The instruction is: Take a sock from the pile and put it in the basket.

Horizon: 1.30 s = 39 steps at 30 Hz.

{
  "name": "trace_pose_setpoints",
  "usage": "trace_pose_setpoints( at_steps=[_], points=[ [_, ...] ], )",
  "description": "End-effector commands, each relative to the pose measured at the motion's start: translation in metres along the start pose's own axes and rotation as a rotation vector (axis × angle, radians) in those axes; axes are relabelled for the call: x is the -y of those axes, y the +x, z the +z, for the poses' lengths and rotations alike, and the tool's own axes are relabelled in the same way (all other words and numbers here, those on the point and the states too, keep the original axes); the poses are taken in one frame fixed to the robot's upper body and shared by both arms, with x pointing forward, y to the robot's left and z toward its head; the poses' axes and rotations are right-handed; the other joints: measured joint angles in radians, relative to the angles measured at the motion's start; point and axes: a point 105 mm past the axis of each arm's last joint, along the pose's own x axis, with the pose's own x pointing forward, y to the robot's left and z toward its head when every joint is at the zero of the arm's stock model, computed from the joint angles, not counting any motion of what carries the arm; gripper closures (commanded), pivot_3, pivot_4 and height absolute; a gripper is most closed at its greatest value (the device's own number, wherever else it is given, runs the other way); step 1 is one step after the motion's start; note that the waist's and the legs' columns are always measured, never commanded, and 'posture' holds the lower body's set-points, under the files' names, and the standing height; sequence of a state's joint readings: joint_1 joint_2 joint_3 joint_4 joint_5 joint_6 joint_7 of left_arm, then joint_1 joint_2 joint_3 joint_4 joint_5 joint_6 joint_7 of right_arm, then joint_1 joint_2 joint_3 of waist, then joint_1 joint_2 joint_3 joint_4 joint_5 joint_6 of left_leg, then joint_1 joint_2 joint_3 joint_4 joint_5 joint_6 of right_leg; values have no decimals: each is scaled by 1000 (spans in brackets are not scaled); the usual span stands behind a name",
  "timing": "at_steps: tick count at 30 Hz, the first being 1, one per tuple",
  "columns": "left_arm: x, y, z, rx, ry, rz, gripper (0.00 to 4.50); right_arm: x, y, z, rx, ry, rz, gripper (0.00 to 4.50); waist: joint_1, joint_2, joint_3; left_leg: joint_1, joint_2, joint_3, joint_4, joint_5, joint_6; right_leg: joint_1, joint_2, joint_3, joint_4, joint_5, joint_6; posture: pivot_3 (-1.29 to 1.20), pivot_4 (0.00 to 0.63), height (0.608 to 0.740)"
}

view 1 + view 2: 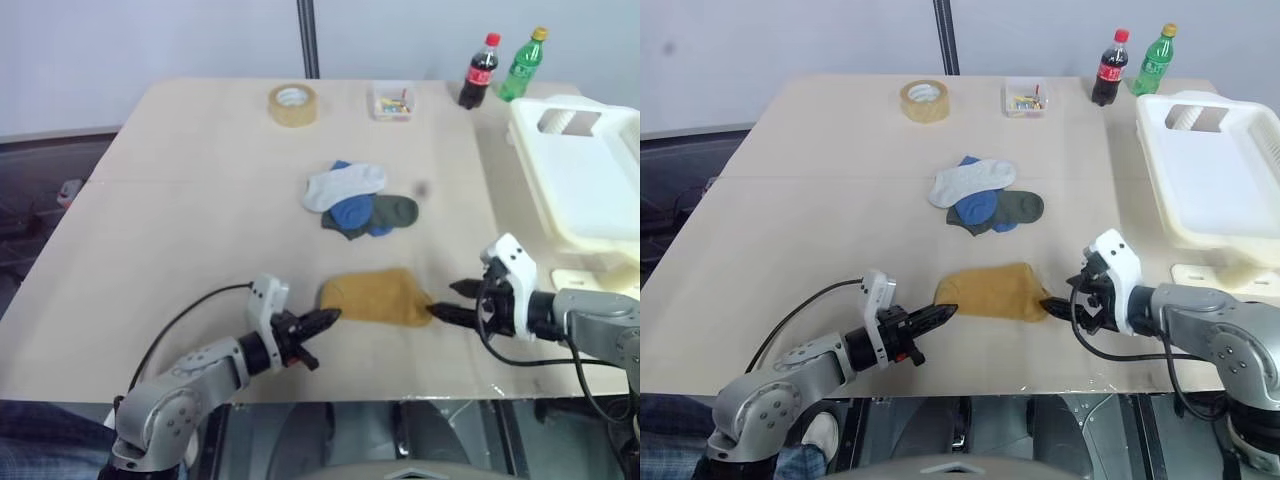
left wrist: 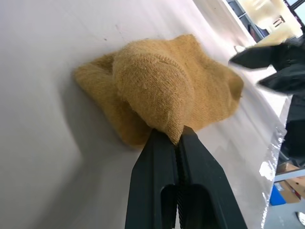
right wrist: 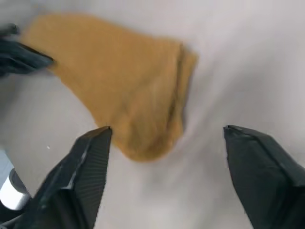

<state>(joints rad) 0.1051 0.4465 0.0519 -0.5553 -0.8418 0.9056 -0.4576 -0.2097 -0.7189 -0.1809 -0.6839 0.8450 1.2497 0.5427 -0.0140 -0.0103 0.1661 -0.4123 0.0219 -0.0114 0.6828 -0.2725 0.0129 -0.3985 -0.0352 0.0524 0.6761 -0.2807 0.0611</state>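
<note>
I see a mustard sock lying flat near the table's front edge, apart from the pile at the table's middle. My left gripper is pinched closed on the sock's left end. My right gripper sits at the sock's right end with its jaws spread wide, holding nothing. The basket stands at the table's right edge, toward the back corner

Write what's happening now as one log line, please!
left gripper: shut on mustard sock | right gripper: open | basket: empty
</note>
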Motion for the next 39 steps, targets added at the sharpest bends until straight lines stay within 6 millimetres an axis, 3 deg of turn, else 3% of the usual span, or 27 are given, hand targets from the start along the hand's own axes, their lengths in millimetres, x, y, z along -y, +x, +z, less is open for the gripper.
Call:
trace_pose_setpoints(
  at_steps=[1,2,5,7,11,17,22,28,32,39],
  points=[
    [3,3,3,13,19,-24,4500,-11,5,17,89,-155,31,901,0,0,0,0,0,0,0,0,0,0,0,0,0,0,0,0,150,740],
    [3,4,3,14,18,-23,3880,-13,9,19,113,-182,35,870,-1,0,0,0,0,0,0,0,0,0,0,0,0,0,0,0,150,740],
    [3,5,2,14,17,-26,2674,-14,25,20,144,-237,32,870,-1,0,0,0,0,0,0,0,0,0,0,0,0,0,0,0,150,740],
    [4,6,2,12,16,-33,1461,-15,38,16,137,-276,34,870,-1,0,0,0,0,0,0,0,0,0,0,0,0,0,0,0,150,740],
    [4,6,2,10,21,-36,18,-20,62,13,174,-307,53,870,0,-1,-1,1,0,0,0,0,0,0,0,0,0,0,0,0,150,740],
    [4,1,4,25,22,-31,18,0,84,-9,77,-331,-29,870,1,-1,-1,1,1,0,0,0,0,0,0,0,1,0,0,0,150,740],
    [5,-13,14,73,-32,-75,18,9,86,-28,2,-311,-57,870,-1,-1,-1,1,1,0,0,0,0,0,-1,0,1,0,0,0,150,740],
    [-23,-18,21,72,-41,27,18,10,86,-31,-10,-322,-53,870,2,-1,-1,6,1,-1,0,0,0,6,-1,0,1,0,0,0,150,740],
    [-31,-7,21,45,-155,13,18,10,90,-31,-7,-322,-57,870,2,-1,-1,10,0,0,0,0,0,9,-1,0,1,0,0,0,150,740],
    [-22,15,15,-57,-213,-61,18,7,92,-31,1,-315,-61,870,0,-2,-2,17,0,0,0,0,0,15,-1,0,1,0,0,0,150,740]
  ],
)
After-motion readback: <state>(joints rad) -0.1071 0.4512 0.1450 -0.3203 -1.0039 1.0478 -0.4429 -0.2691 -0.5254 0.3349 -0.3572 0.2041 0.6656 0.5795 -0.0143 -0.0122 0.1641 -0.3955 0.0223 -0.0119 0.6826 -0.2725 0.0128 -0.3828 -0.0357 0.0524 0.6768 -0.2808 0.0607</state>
